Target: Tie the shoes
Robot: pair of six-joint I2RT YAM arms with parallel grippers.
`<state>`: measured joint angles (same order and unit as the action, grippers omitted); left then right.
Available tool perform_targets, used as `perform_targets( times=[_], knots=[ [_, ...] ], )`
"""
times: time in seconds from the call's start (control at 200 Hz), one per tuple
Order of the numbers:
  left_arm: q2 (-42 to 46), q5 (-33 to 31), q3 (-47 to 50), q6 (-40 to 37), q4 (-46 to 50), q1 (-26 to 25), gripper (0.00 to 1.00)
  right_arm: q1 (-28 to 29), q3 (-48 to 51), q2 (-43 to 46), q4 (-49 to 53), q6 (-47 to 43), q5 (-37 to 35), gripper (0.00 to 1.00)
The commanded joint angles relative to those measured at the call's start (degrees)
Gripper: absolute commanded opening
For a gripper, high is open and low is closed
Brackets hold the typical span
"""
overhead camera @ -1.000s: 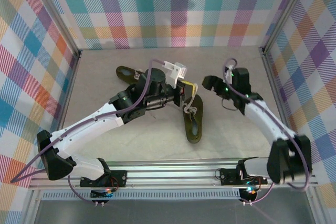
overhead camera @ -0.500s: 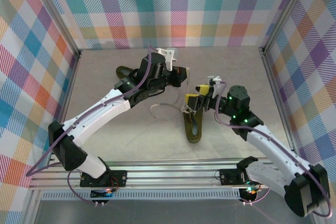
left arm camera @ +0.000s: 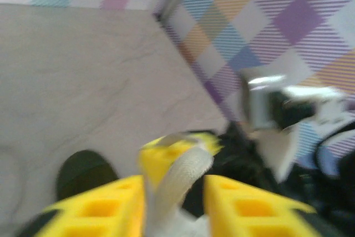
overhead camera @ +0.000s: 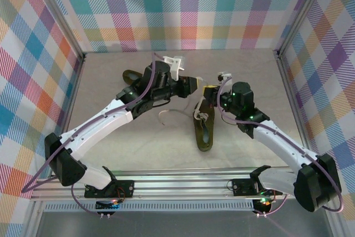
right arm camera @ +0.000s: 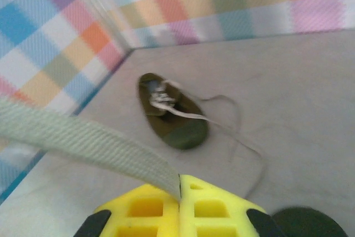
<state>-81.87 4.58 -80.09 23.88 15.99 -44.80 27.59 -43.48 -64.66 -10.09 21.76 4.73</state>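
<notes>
A pale beige table [overhead camera: 249, 70] carries two dark olive-green low-top shoes. One shoe [overhead camera: 204, 134] lies near the middle, toe away from the arm bases. The other shoe [overhead camera: 131, 75] [right arm camera: 175, 120] lies toward the far left corner, partly under the left arm [overhead camera: 105, 123], with its laces trailing loose. Both arms reach in above the middle shoe. The right pincer [overhead camera: 209, 91] [right arm camera: 180, 206] has its yellow fingers pressed together on a flat cream-white lace [right arm camera: 83, 137] that stretches taut up and away. The left pincer [overhead camera: 191, 84] [left arm camera: 175, 206], just beside it, stands with fingers apart, the lace [left arm camera: 177, 176] passing through the gap.
</notes>
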Motion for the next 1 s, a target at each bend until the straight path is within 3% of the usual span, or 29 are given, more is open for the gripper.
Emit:
perform_targets(
  times=[0.0,0.085,0.175,0.39,0.525,0.67,0.995],
  knots=[
    [0.5,-15.7,2.3,0.1,13.3,2.1,0.6,-0.1,-4.1,1.9,16.4,9.6,-18.3,0.0],
    [-0.9,-20.0,7.0,2.1,17.6,4.9,0.7,-0.3,-6.9,-0.3,26.9,14.4,-22.7,0.0],
    [-3.0,-23.0,12.3,4.4,19.2,7.2,0.77,-1.1,-9.0,-2.7,32.2,16.7,-22.7,0.0],
    [-11.4,-18.6,15.2,4.8,15.6,11.3,0.78,-1.6,-10.0,-5.3,31.5,16.0,-18.4,0.0],
    [-17.9,-21.7,10.7,3.6,18.1,11.7,0.72,-1.6,-9.9,-5.6,31.3,15.5,-17.5,0.0],
    [-22.4,-18.9,9.6,3.3,16.7,13.2,0.67,-1.7,-9.9,-5.6,31.2,14.7,-16.4,0.0],
    [-28.4,-15.4,8.0,3.2,14.4,13.5,0.45,-1.7,-10.3,-5.9,31.9,13.9,-16.2,0.0]
  ],
)
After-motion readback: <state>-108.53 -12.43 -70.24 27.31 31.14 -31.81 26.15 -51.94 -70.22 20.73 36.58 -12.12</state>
